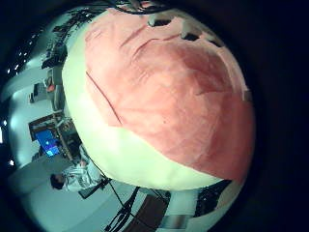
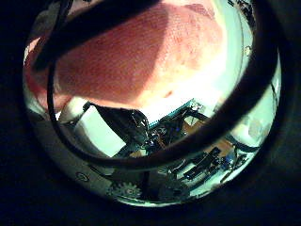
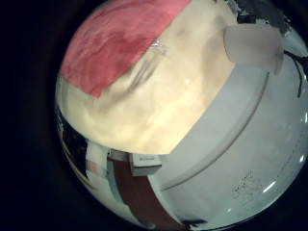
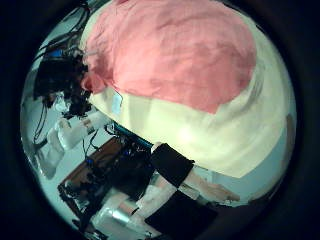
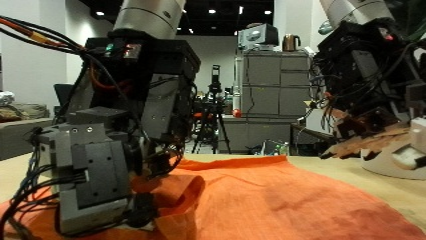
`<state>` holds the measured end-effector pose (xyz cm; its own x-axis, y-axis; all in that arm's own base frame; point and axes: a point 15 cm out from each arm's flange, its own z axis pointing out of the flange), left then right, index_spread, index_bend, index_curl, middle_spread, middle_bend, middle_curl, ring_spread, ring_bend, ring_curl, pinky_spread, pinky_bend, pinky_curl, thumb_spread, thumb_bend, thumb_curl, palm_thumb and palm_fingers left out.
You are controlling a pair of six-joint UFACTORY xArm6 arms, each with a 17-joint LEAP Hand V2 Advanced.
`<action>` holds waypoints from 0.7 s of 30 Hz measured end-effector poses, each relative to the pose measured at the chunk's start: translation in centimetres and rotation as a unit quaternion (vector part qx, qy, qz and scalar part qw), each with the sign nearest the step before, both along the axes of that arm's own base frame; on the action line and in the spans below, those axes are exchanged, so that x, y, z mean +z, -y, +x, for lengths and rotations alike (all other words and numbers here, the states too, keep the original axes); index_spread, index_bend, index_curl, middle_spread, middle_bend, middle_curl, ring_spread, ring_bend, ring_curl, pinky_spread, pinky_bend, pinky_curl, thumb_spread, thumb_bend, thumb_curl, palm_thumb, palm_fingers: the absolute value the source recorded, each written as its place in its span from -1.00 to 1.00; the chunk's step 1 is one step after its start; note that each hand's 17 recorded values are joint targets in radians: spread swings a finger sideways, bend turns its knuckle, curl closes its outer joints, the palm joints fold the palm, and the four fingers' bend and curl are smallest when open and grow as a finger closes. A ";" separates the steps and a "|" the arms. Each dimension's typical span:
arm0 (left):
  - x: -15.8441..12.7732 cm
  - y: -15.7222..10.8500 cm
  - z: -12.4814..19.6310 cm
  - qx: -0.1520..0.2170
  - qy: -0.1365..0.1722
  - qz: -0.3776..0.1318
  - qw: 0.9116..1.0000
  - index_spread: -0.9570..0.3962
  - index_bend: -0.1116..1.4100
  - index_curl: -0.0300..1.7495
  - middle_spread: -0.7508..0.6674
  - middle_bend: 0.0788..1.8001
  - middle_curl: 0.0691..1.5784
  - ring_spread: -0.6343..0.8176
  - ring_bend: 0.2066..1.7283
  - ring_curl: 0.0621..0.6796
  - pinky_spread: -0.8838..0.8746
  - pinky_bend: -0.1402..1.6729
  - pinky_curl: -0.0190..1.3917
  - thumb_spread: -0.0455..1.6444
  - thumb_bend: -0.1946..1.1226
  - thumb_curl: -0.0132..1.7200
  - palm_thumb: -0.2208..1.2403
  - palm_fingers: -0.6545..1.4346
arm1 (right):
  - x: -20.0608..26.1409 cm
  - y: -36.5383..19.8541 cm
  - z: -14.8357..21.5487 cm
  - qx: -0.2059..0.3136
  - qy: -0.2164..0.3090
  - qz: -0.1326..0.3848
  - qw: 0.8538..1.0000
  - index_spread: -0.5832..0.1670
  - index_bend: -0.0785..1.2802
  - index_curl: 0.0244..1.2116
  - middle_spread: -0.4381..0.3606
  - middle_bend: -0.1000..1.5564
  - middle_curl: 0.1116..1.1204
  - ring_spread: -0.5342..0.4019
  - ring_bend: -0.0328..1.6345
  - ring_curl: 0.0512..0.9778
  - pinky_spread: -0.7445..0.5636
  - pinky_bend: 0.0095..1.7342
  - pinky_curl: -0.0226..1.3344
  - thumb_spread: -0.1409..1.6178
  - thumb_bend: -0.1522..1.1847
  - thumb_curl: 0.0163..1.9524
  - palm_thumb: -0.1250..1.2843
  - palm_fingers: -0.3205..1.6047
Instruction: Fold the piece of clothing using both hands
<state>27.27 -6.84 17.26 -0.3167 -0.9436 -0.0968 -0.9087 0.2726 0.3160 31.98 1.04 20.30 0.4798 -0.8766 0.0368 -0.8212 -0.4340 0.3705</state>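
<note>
An orange piece of clothing point(image 5: 266, 200) lies spread and wrinkled over the table, with my left hand gripping it. My left hand point(image 5: 113, 150) hangs close over its near end, fingers pointing down and closed on a gathered fold of the cloth. My right hand point(image 5: 360, 90) hovers higher above the far side, fingers loosely bent and empty. The left little finger side palm view looks down on most of the clothing point(image 1: 174, 87). The left thumb side view shows the cloth point(image 2: 141, 56) close. The right thumb side view shows the clothing point(image 4: 175, 50) from above, and only a corner of it point(image 3: 111, 48) shows in the right little finger side view.
The table point(image 3: 183, 91) extends bare beyond the cloth's edge on the right hand's side. A white rounded object point(image 5: 400, 160) stands at the table's edge under the right hand. A grey cabinet point(image 5: 273, 85) stands behind the table.
</note>
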 end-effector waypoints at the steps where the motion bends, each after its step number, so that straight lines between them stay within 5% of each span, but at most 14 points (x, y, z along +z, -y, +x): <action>1: 0.0 -0.1 0.0 0.002 -0.001 -0.001 1.000 -0.22 0.97 -0.19 -0.11 -0.58 -0.48 0.15 -0.75 -0.61 0.31 -0.67 -0.80 0.70 -0.70 -0.62 0.24 0.00 | -0.4 0.0 -0.3 0.002 -0.003 -0.001 1.000 -0.22 -0.66 -0.61 0.05 -0.57 -0.52 0.20 -0.49 -0.51 0.36 -0.60 -0.53 0.32 -0.81 -0.73 -0.29 -0.42; 21: 0.7 -0.4 0.3 0.004 0.003 -0.005 1.000 -0.22 0.96 -0.19 -0.13 -0.57 -0.46 0.14 -0.73 -0.60 0.31 -0.67 -0.78 0.70 -0.72 -0.61 0.24 -0.01 | -5.5 -1.7 -1.3 0.032 -0.043 -0.021 0.998 -0.15 -0.64 -0.56 0.05 -0.59 -0.51 0.25 -0.51 -0.55 0.38 -0.63 -0.55 0.23 -0.81 -0.69 -0.14 -0.41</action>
